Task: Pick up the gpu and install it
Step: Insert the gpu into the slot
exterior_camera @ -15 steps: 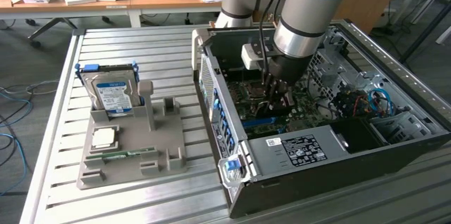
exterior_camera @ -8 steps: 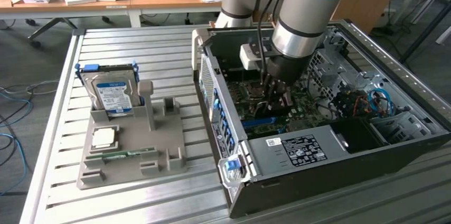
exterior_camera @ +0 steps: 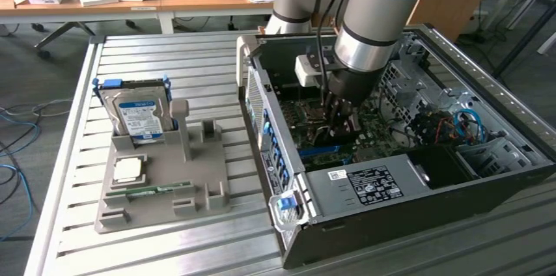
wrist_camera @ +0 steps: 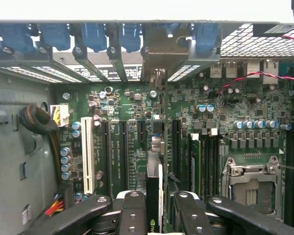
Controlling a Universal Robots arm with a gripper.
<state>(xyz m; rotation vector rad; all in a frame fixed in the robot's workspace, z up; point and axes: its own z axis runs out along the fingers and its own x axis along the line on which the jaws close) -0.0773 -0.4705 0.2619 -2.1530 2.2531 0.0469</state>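
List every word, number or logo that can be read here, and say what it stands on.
Nothing but the gpu's logo reads clearly enough to quote.
Hard drive, blue label: print too small.
White sticker on the black box in the case: lines of print, too small.
Motherboard, white lettering beside the slots: blurred.
Gpu, edge: a small green Nvidia logo.

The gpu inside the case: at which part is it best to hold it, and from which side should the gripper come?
Its upper long edge, from above, with one finger on each flat face. The gpu stands on edge over the motherboard slots, so its lower edge must stay free. The gripper seems to hold it this way.
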